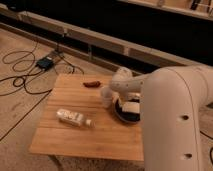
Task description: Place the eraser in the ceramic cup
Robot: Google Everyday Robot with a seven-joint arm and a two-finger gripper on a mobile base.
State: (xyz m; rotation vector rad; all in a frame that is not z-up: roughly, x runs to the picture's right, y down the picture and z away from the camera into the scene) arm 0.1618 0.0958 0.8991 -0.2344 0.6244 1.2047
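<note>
One eraser [131, 107] lies in the dark bowl [125, 118] on the right of the table [65, 140], the ceramic cup [105, 95] just left of it, so I judge the carry short. The gripper [119, 92] hangs above the bowl (spread or pinching, I cannot tell).

My thick white arm [175, 110] fills the right side of the view and reaches out to the left, bending down at the rounded wrist [122, 80]. Below it my gripper [118, 99] points downward near mid-view, mostly hidden beneath the wrist
</note>
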